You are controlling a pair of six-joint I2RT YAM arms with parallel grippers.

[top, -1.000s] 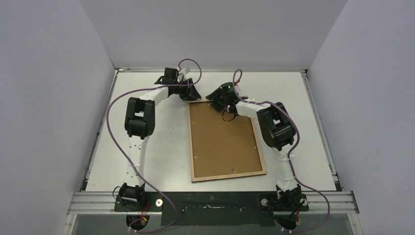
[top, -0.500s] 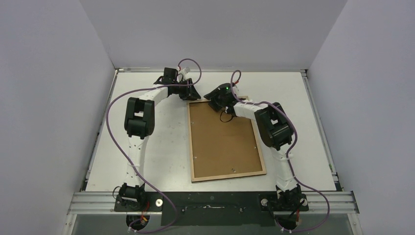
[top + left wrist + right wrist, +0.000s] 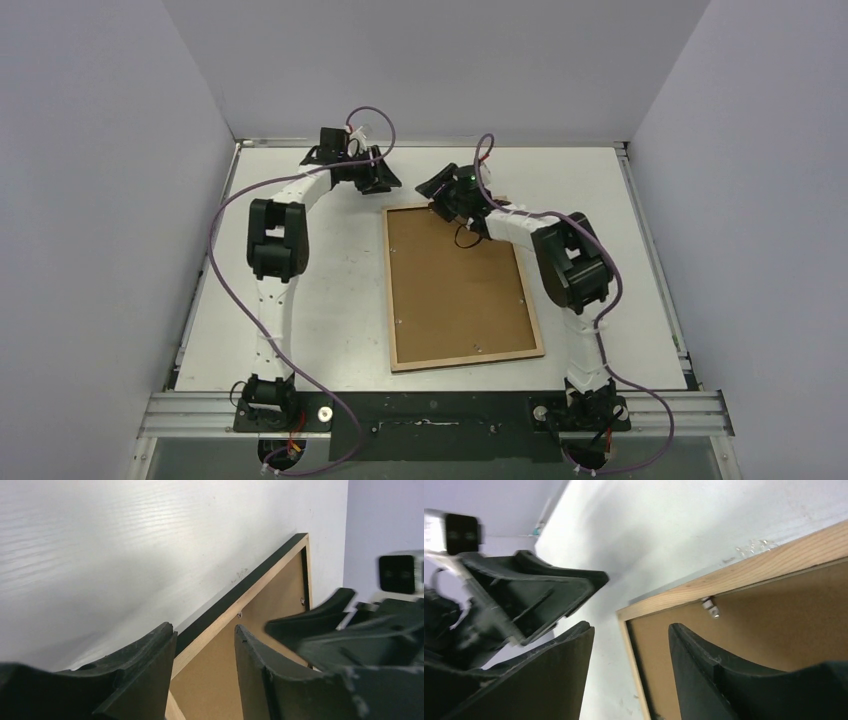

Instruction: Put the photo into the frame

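My left claw and right claw hover half open, holding nothing, at the far-left corner of the frame, which lies face down on the desk, photo unseen, and an uneven pinch there could skid or twist it.

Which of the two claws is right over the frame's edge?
The right gripper, hanging open at the frame's far edge. The left gripper is off beyond the corner, over the table.
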